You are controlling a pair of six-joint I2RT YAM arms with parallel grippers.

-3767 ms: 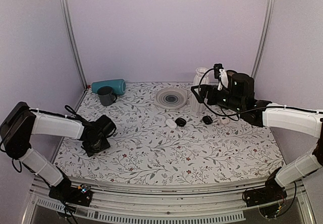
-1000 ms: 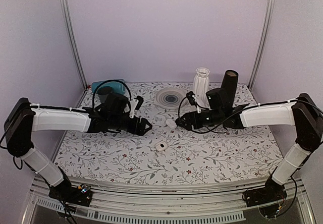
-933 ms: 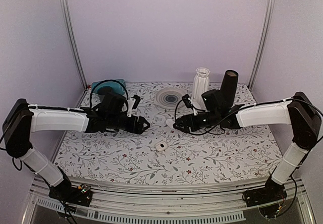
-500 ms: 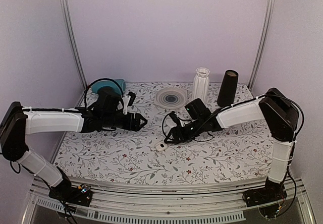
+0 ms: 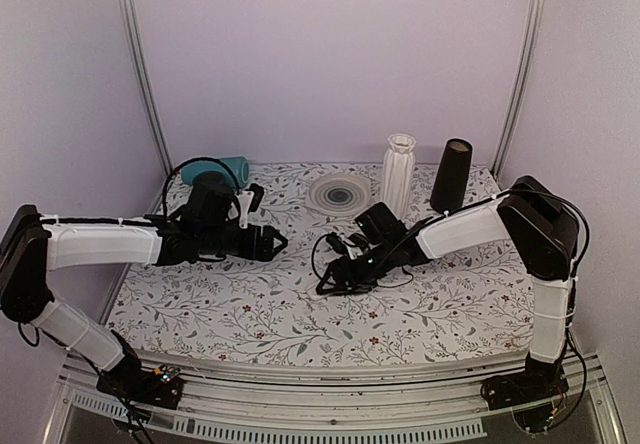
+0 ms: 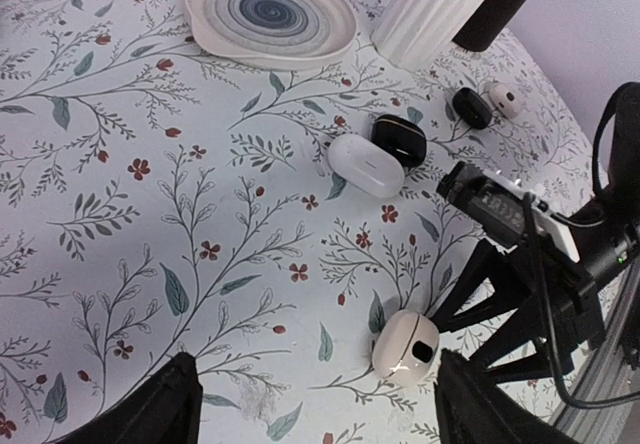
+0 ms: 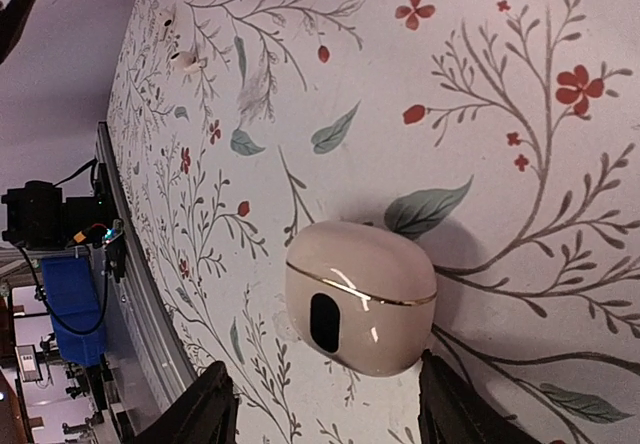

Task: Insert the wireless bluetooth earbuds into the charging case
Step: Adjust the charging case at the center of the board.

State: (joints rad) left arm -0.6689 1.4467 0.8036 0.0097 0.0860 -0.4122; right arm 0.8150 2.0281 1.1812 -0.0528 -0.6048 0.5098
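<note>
1. Holding the right pincer low over the worktop, jaws spread a little wider than the charging case and gripping nothing. Contact at one fingertip impossible to tell.
2. Showing the charging case as a smooth, glossy, rounded pebble of white plastic, with the lid shut, a thin seam line ringing the shell and a dark oval spot on the face turned toward the pincer.
3. Lying flat near the middle of the worktop, just ahead of the fingertips, with the long axis running across the gap from one jaw toward the other.
4. Hiding the case in the top view under the right pincer's black frame.
5. Holding the left pincer wide open and empty, near the case but apart from it.
6. Showing the earbuds only as two tiny white specks on the floral print, well apart from the case. Too small to tell which way they are pointing.
7. Resting farther back: a matt white oval pod touching a glossy black pod, and a second black pod beyond them.
8. Standing at the far edge: a spiral-patterned plate, a ribbed white vase cut off at the top of the left wrist view, and a tall dark tumbler.
</note>
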